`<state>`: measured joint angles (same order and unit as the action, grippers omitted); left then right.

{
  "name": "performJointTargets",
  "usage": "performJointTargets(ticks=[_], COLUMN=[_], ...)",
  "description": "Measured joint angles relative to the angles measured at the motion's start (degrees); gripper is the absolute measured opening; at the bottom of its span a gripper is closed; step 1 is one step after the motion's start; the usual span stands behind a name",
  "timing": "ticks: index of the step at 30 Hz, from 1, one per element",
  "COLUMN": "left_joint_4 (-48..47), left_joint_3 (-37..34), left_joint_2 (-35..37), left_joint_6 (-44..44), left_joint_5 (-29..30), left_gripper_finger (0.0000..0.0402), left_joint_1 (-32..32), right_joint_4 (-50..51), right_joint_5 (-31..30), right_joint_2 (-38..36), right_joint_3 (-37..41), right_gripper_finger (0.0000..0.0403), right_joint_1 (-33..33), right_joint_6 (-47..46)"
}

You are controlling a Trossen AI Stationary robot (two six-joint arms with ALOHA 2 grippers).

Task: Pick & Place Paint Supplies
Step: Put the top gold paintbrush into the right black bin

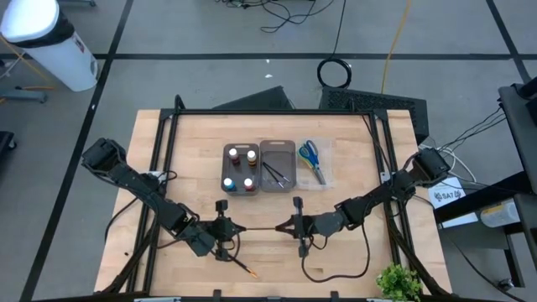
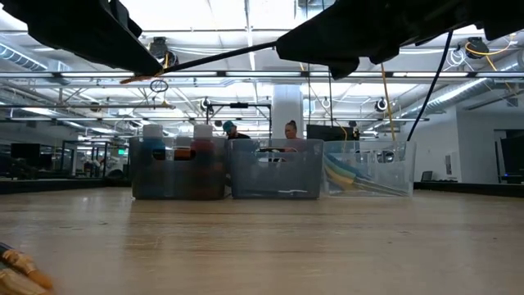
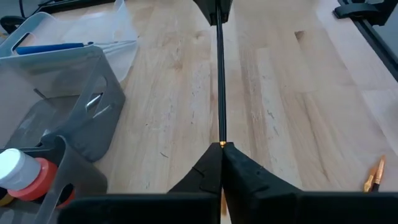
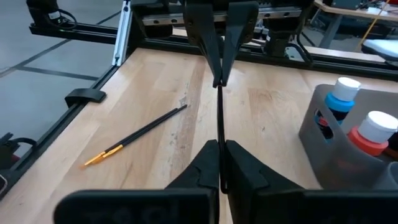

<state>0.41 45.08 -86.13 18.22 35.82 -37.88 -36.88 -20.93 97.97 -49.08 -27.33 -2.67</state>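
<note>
From above, the left gripper and right gripper face each other over the near middle of the table, each pinched shut on one end of a thin held brush stretched level between them. Two loose brushes with orange tips lie on the wood just near of the left gripper. Farther back sit three trays in a row: a left tray with four paint bottles, a middle tray with dark brushes, and a clear tray with scissors, well apart from both grippers. The left wrist view adds what the top view cannot: fingers closed together on the brush handle, with an orange band at the grip. The right wrist view likewise shows its fingers clamped on the handle and the opposite claw closed on the far end. The low view shows the brush raised clear of the wood. The table is pale plank wood with a dark frame; beyond it is a bright open workroom where two people show behind the trays.
</note>
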Motion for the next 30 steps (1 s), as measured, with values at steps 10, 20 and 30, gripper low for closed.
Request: performJointTargets(ticks=[10,20,30], left_joint_4=[1.6,1.95,1.46], left_joint_3=[3.45,3.45,3.45], left_joint_2=[6.6,10.12,9.55], left_joint_6=[-1.25,-0.42,0.31], left_joint_5=[-9.11,-12.86,-12.73], left_gripper_finger=[0.0044,0.0046,0.0047], left_joint_1=[-0.5,-1.19,-0.44], right_joint_4=[3.6,7.61,21.28], right_joint_5=[0.3,-32.2,-39.62], right_joint_2=[-0.53,-6.0,-8.1], right_joint_3=[0.0,-0.04,-0.04], right_gripper_finger=[0.0001,0.0001,0.0], right_joint_1=[0.93,0.98,7.96], right_joint_6=[-3.42,-5.25,-14.1])
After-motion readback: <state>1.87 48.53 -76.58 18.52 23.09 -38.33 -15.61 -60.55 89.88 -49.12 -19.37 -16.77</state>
